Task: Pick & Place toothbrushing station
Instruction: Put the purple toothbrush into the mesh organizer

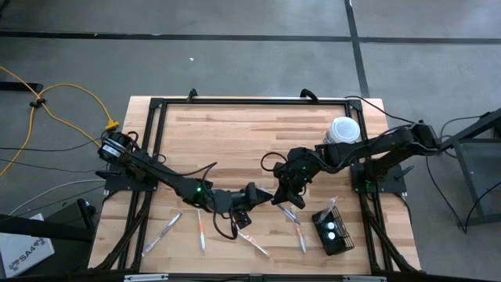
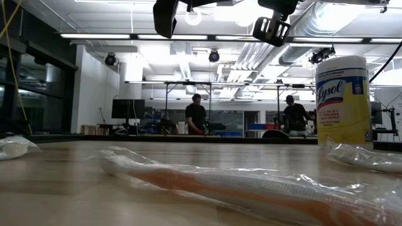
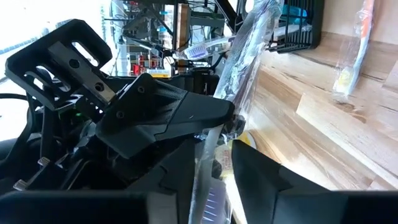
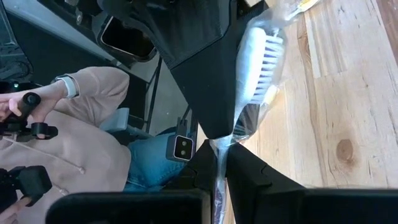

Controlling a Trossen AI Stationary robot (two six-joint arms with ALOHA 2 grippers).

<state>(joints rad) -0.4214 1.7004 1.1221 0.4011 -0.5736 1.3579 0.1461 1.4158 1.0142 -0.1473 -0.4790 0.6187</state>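
Observation:
A plastic-wrapped toothbrush [image 4: 258, 59] with white bristles is held in the air by my right gripper over the table's middle. It also shows in the left wrist view [image 3: 249, 56]. My left gripper [image 1: 254, 194] and my right gripper [image 1: 279, 194] meet tip to tip, and only the right is shut on it. The toothbrushing station, a small black wire-mesh basket [image 1: 333, 231], stands on the table near the front right and also shows in the left wrist view [image 3: 297, 34]. Another wrapped toothbrush [image 1: 325, 210] leans on its rim. My left gripper has the toothbrush's clear wrapper [image 3: 208, 177] between its two part-open fingers, which lie across the brush. The brush is lifted clear of the table and runs on past the fingers. My right gripper pinches the wrapper [image 4: 222, 144] between its two fingers just below the bristle head, close beside the left gripper's fingertip [image 4: 211, 118]. The brush is clear of the table.
Several wrapped toothbrushes lie along the table's near side [image 1: 164, 231] [image 1: 202, 231] [image 1: 254, 243] [image 1: 297, 231]; one lies close to the low camera [image 2: 251, 188]. A yellow canister with a white lid [image 1: 343, 131] stands at the far right. A person in a beige sleeve [image 4: 74, 143] stands beyond the table.

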